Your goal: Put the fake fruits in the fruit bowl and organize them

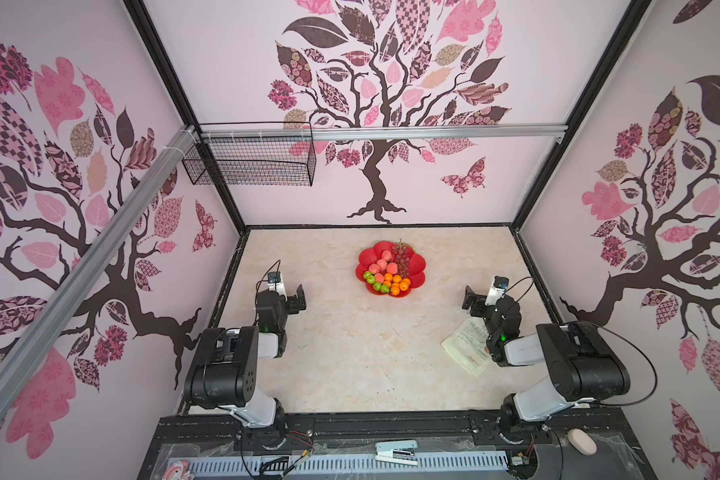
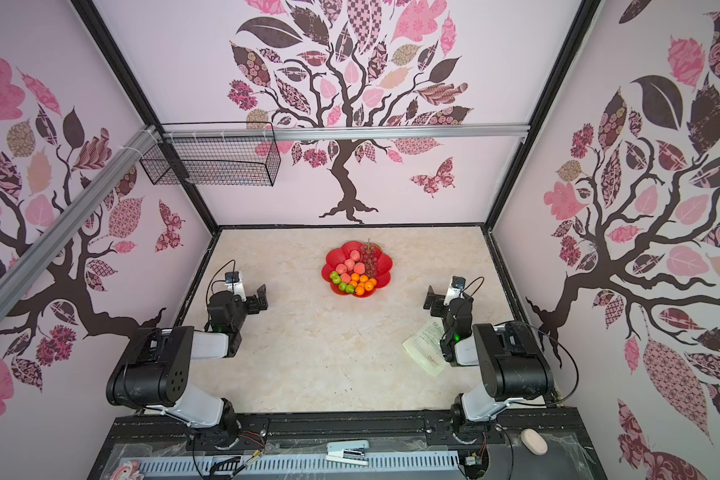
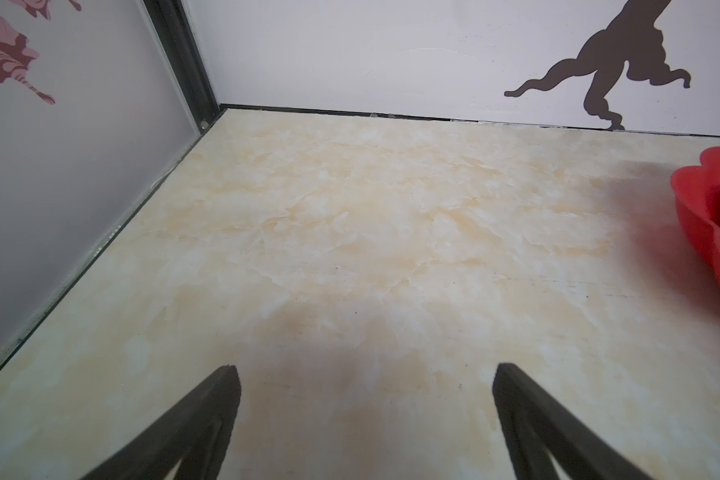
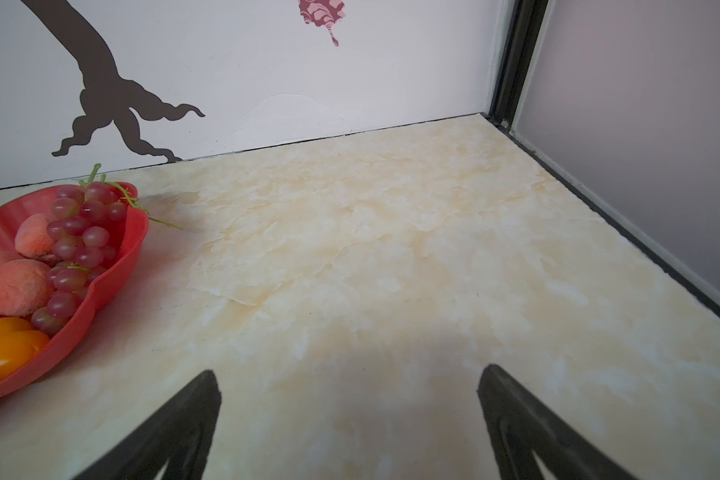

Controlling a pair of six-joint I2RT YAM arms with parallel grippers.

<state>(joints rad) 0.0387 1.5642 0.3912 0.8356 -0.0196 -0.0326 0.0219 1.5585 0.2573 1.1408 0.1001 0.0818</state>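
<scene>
Red, glossy and scalloped like a flower, the fruit bowl sits on the cream marbled table, toward the far wall and approx. mid-width, btwn the two arms.

The fake fruits lie inside the bowl, grouped by kind:
- Pink peaches are at ctr-left.
- The dark-red grape bunch runs along the far-right side. In the right wrist view its green stem pokes over the rim.
- Oranges fill the near side.
- Green fruits sit at the near-left rim.

The left gripper is low over the table, left of the bowl and well apart from it. Its jaws are spread wide. In the left wrist view only bare tabletop shows btwn its fingers, w/ the bowl's edge at the frame margin.

The right gripper mirrors it on the bowl's right, also well apart, jaws likewise wide over bare tabletop (right wrist view).

A flat cream printed pouch lies on the table, partly under the right arm. A black wire basket hangs from the rail nr the far-left corner.
</scene>
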